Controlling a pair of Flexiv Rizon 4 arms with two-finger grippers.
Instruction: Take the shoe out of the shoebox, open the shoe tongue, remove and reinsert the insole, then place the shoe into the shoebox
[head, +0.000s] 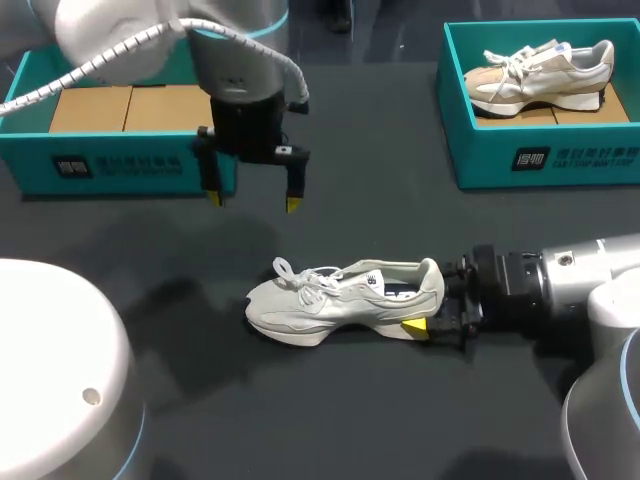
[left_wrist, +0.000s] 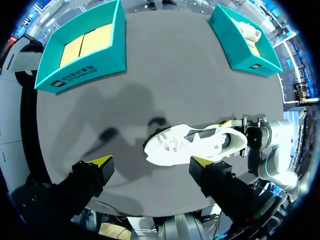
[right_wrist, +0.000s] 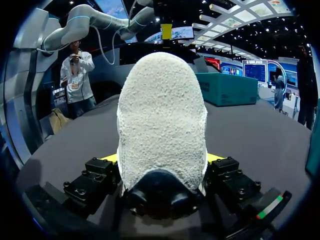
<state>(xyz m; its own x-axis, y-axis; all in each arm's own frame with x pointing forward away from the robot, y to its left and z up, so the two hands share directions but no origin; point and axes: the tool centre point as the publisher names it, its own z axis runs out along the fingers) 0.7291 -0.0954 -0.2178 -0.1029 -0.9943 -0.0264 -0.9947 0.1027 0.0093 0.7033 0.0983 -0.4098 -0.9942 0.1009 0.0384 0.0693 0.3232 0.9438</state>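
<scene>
Head view: right gripper (head: 432, 308) clamps the shoe (head: 330, 300) by its heel; left gripper (head: 252, 200) hovers wide open above. Tongue-opening looks next: left must drop onto the tongue (head: 350, 273).

The shoe (left_wrist: 187, 145) is seen upright on the tabletop (left_wrist: 165, 75), under the wide-open left gripper (left_wrist: 151, 161). The right gripper (left_wrist: 235, 136) is set at its heel. Beyond, two boxes are seen: an empty box (left_wrist: 80, 77) and a box (left_wrist: 245, 61) holding a second shoe (left_wrist: 247, 32).
</scene>
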